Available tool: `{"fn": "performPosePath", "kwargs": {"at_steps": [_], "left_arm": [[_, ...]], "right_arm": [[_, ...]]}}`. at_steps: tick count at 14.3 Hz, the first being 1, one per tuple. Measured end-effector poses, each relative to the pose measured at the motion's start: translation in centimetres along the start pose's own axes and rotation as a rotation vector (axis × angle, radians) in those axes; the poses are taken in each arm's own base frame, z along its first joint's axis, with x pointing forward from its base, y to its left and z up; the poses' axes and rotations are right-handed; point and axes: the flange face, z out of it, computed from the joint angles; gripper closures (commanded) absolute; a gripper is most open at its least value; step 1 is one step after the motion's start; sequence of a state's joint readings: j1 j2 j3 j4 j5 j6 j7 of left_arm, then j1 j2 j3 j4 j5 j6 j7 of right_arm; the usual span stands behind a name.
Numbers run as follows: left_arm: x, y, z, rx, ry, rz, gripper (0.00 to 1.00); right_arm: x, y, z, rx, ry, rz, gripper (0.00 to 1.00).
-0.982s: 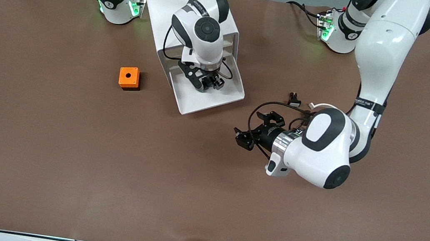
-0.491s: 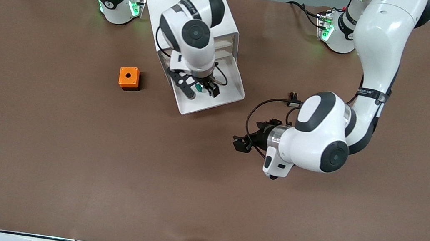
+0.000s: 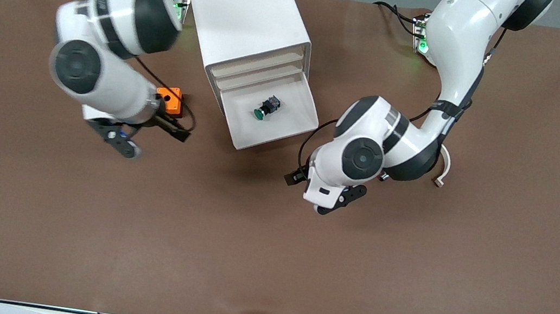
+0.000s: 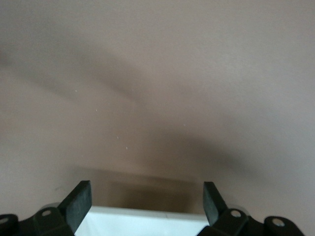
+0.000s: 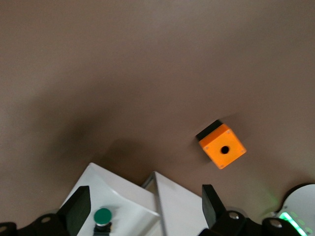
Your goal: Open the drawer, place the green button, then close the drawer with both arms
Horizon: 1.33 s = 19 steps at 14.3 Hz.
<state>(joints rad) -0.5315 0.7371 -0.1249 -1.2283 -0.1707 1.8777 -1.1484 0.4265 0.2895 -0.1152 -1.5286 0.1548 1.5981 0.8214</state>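
Note:
The bottom drawer (image 3: 274, 137) of the white cabinet (image 3: 245, 15) stands pulled out. The green-capped button (image 3: 266, 107) lies on its side in it, free of any gripper. My right gripper (image 3: 152, 133) is open and empty, up in the air over the table beside the orange box (image 3: 172, 98). Its wrist view shows its open gripper (image 5: 142, 194), the button (image 5: 102, 216), the drawer (image 5: 118, 196) and the orange box (image 5: 222, 145). My left gripper (image 3: 295, 175) is open and empty, close to the drawer's front. In its wrist view the drawer's white edge (image 4: 142, 221) lies between the open fingers of the gripper (image 4: 145, 189).
The orange box with a round hole sits toward the right arm's end of the table, partly covered by the right arm. A white curved piece (image 3: 442, 169) lies by the left arm's elbow. The brown table (image 3: 265, 264) stretches toward the front camera.
The right gripper let go of the button in the drawer, then swung up and away to beside the orange box. The left arm turned and moved its gripper closer to the drawer's front.

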Motion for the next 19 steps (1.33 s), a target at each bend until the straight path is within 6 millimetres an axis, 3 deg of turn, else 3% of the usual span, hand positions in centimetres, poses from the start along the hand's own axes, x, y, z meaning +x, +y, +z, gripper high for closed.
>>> {"fn": "performPosePath", "kwargs": {"at_steps": [6, 11, 15, 19], "left_arm": [[-3.7, 0.6, 6.0, 0.032, 0.110, 0.027, 0.00], [-8.9, 1.6, 9.2, 0.037, 0.168, 0.094, 0.00], [-11.0, 1.7, 10.5, 0.057, 0.174, 0.130, 0.00], [-10.5, 2.0, 11.5, 0.055, 0.215, 0.224, 0.00]], "right_arm": [[5.0, 11.3, -5.4, -0.023, -0.005, -0.130, 0.00], [8.5, 20.3, -7.5, -0.035, -0.028, -0.274, 0.00], [10.3, 24.1, -7.9, -0.027, -0.024, -0.394, 0.00], [10.2, 24.2, -9.7, -0.032, 0.019, -0.404, 0.00]]}}
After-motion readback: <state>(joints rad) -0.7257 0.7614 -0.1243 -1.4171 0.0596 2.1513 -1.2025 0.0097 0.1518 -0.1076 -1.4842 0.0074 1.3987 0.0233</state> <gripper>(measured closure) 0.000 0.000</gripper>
